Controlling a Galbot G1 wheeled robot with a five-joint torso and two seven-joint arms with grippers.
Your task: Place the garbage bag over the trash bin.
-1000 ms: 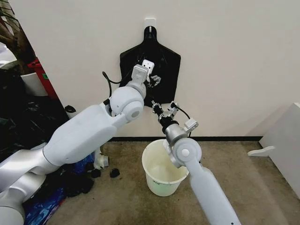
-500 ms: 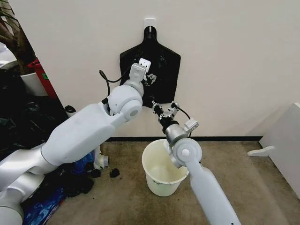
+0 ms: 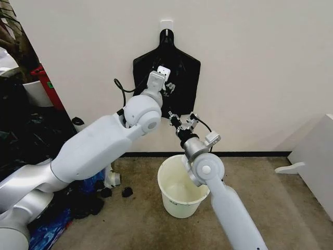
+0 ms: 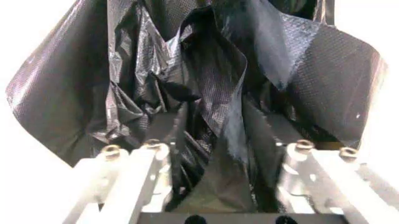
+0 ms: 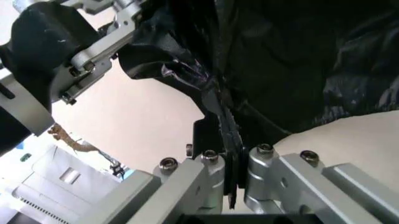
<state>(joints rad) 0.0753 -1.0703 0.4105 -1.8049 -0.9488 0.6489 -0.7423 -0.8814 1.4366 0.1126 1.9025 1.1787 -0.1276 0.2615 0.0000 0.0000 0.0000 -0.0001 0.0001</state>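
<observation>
Crinkled glossy black garbage bag (image 3: 179, 73) hangs on the wall, upper centre. Left gripper (image 4: 221, 154) spread around its folds; right gripper (image 5: 234, 161) pinches its lower edge above trash bin (image 3: 179, 192).

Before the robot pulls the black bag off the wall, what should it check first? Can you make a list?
1. Right gripper pinching the garbage bag: ok, its fingers are closed on a thin fold at the bag's lower edge.
2. Left gripper holding the bag: not ok, the fingers are apart with plastic loose between them.
3. Bag free of the wall hook: not ok, it hangs from the hook.
4. Trash bin upright and open: ok, standing on the floor below the bag.
5. Bag mouth opened up: cannot tell, it looks bunched and wrinkled.
</observation>
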